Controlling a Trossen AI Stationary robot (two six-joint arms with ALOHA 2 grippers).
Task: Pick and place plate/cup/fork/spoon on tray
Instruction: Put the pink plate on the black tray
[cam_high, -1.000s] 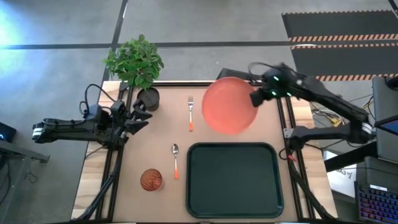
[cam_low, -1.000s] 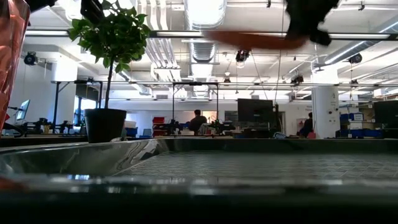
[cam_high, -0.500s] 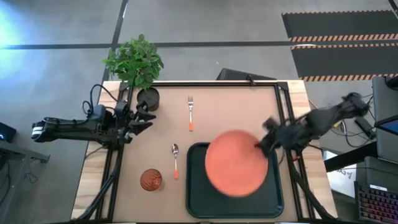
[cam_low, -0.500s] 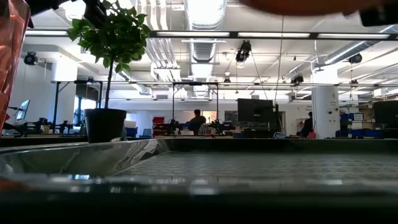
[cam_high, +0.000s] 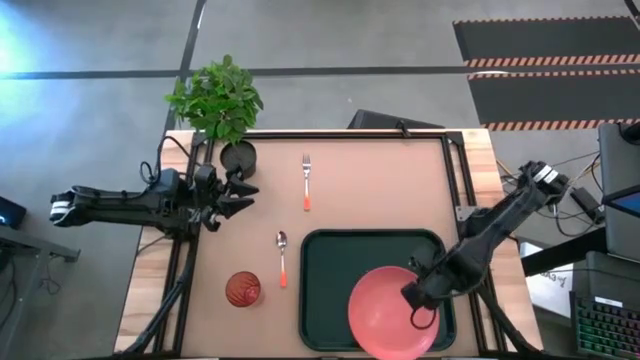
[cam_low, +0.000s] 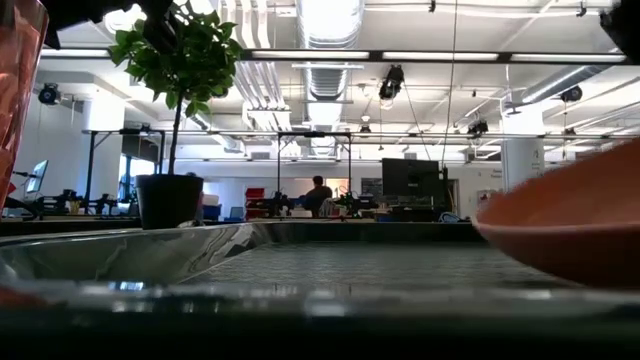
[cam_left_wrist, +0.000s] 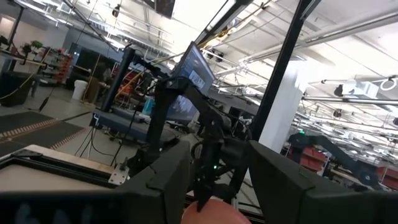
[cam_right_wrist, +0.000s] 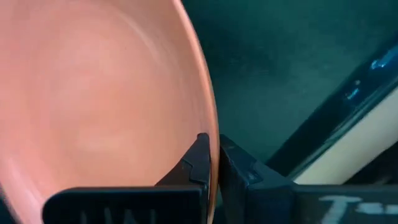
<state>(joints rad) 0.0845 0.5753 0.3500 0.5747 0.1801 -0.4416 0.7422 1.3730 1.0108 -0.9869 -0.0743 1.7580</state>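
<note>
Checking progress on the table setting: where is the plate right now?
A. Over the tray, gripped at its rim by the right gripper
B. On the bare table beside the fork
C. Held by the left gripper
A: the right gripper pinches the plate rim over the tray.

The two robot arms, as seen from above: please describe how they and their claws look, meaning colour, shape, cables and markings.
Both arms are black and slender, built of jointed segments. The left arm carries a white band near its base, and loose black cables loop above its wrist; the left claw ends in two dark, pointed fingers. The right arm has a pale patch near its far joint. The right claw has flat black fingers, with faint pale lettering on the body below them.
</note>
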